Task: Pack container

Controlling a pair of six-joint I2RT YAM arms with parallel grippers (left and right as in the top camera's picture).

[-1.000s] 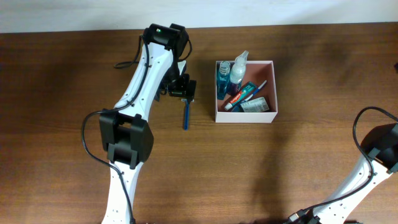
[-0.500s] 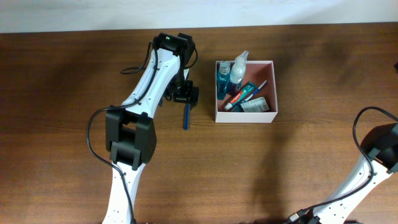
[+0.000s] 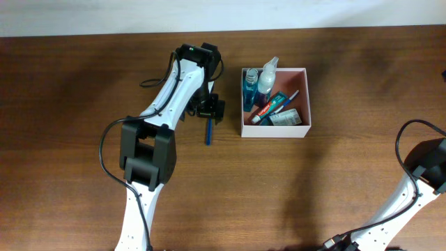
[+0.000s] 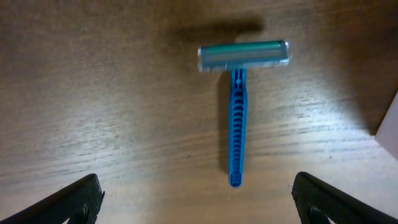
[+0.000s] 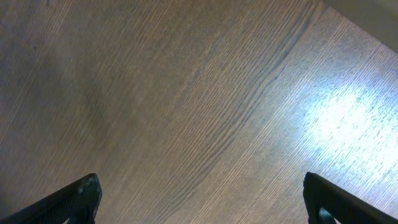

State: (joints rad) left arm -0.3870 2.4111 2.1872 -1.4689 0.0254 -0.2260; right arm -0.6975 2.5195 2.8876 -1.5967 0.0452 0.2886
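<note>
The container (image 3: pixel 308 102) is a square white-walled box with a pinkish inside at the table's upper middle. It holds two bottles, a toothpaste tube, a toothbrush and a small carton. A blue razor (image 3: pixel 208 131) lies flat on the wood just left of the box; in the left wrist view the razor (image 4: pixel 237 118) points its head away from the camera. My left gripper (image 3: pixel 209 109) hangs just above the razor, open and empty, its fingers (image 4: pixel 196 202) wide apart on either side. My right gripper (image 5: pixel 199 199) is open over bare wood; its arm (image 3: pixel 418 174) shows at the right edge.
The brown wooden table (image 3: pixel 70 139) ends at a white wall along the back. The box's white corner (image 4: pixel 388 118) shows at the right edge of the left wrist view, close to the razor.
My left gripper has shifted a little to the right and down toward the razor. The razor, the container and the right arm have not moved.
</note>
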